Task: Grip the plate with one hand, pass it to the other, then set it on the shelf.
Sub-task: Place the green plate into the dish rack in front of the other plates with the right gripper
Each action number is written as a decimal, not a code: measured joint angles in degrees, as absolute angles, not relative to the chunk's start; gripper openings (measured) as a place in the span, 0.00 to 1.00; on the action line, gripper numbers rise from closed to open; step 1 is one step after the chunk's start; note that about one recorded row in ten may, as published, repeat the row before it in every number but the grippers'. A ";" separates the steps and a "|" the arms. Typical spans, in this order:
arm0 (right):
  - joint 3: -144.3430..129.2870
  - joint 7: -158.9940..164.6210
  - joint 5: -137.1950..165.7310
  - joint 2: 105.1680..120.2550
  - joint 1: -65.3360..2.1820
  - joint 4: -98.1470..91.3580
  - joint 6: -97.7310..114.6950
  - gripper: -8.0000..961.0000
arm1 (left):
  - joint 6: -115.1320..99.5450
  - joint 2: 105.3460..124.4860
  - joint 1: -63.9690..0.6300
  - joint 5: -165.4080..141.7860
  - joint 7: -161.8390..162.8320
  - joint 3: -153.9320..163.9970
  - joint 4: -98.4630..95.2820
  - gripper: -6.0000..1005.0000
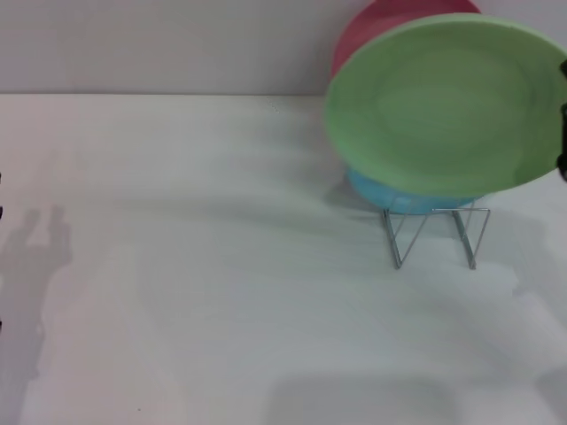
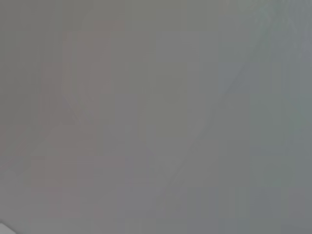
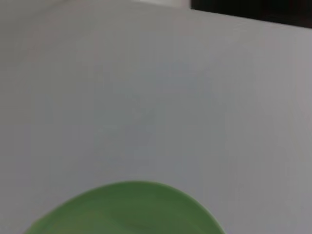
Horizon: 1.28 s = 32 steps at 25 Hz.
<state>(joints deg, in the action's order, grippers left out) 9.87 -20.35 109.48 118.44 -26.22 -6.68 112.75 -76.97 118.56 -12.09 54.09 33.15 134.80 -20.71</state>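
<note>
The light green plate hangs in the air at the right of the head view, tilted with its face toward me, above and in front of the silver wire shelf. My right gripper shows only as a dark bit at the plate's right rim, at the frame edge, and holds the plate there. The plate's rim also shows in the right wrist view over the white table. My left gripper is out of view; the left wrist view shows only a grey surface.
A turquoise-blue plate stands in the shelf, mostly hidden behind the green plate. A pinkish-red plate stands behind it near the back wall. The white table stretches left and forward, with an arm's shadow at the left.
</note>
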 joint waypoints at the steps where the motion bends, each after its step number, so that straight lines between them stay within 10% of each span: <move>1: 9.83 -19.59 109.47 118.32 -26.48 -7.91 112.87 0.04 | -76.96 118.61 -12.07 54.07 33.16 134.98 -20.74 0.36; 14: 7.58 6.96 109.31 114.00 -30.62 -29.05 112.82 0.03 | -73.73 118.74 -11.69 54.04 33.22 135.70 -23.06 0.36; 32: -4.82 5.29 109.24 114.07 -32.88 -35.76 106.51 0.03 | -72.26 118.65 -11.60 54.05 33.21 136.84 -26.74 0.36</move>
